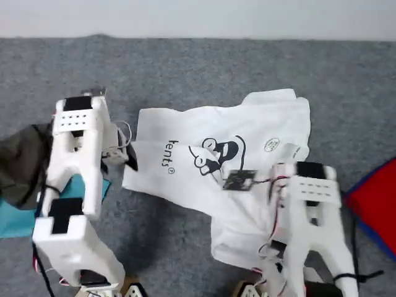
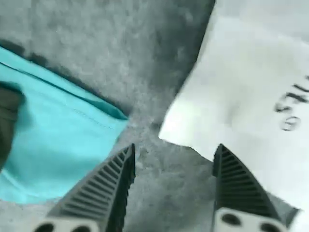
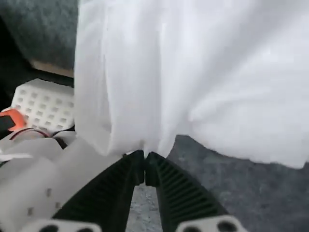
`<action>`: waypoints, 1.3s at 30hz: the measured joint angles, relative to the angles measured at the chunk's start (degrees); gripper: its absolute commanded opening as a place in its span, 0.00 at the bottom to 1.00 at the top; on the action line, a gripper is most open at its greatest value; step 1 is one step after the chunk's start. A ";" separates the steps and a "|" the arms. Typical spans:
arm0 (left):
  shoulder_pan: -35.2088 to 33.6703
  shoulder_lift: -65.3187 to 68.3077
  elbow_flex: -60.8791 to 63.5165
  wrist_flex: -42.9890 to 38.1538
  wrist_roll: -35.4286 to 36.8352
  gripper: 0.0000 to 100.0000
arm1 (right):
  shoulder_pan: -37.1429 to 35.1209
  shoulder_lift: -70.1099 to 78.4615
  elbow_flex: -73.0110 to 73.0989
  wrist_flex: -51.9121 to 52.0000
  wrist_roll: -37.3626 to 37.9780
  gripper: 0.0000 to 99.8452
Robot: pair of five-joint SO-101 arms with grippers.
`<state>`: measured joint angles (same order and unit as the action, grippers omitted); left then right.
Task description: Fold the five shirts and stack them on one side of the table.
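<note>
Left wrist view: the left gripper [image 2: 175,150] is released, its two fingers spread wide above the bare grey surface [image 2: 120,48].
White shirt: one corner of the white shirt [image 2: 251,96] lies just ahead of the left gripper, on the side of one finger, and is not touching it.
Teal shirt: the teal shirt [image 2: 58,145] lies flat beside the other finger, with a strip of surface between it and the white shirt.
Dark shirt: the dark shirt [image 2: 7,121] overlaps the teal shirt's far side, farther from the left gripper.
Right wrist view: the right gripper [image 3: 145,162] is clenched on a fold of the white shirt, and the cloth rises from its fingertips.
High view: the white shirt lies rumpled, print up, between both grippers.
Red shirt: the red shirt [image 1: 374,204] is at the surface's edge, well apart from the right gripper.
</note>
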<state>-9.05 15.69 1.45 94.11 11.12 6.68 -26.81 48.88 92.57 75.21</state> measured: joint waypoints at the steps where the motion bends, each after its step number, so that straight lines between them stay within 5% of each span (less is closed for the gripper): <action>1: 0.09 1.32 0.00 0.70 0.09 0.25 | 1.14 0.26 0.00 -0.18 0.53 0.01; 16: 6.33 14.68 -0.62 4.48 -2.64 0.25 | 2.55 0.97 -2.29 -2.29 1.23 0.01; 26: 5.36 21.71 -11.25 4.66 -2.73 0.01 | 2.55 0.97 -2.29 -2.29 1.23 0.01; 39: 5.71 26.29 -15.12 5.27 -2.99 0.01 | 0.26 0.97 -2.29 0.26 1.23 0.01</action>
<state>-3.34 41.98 -13.67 99.38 8.13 6.95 -25.85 46.59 92.84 76.44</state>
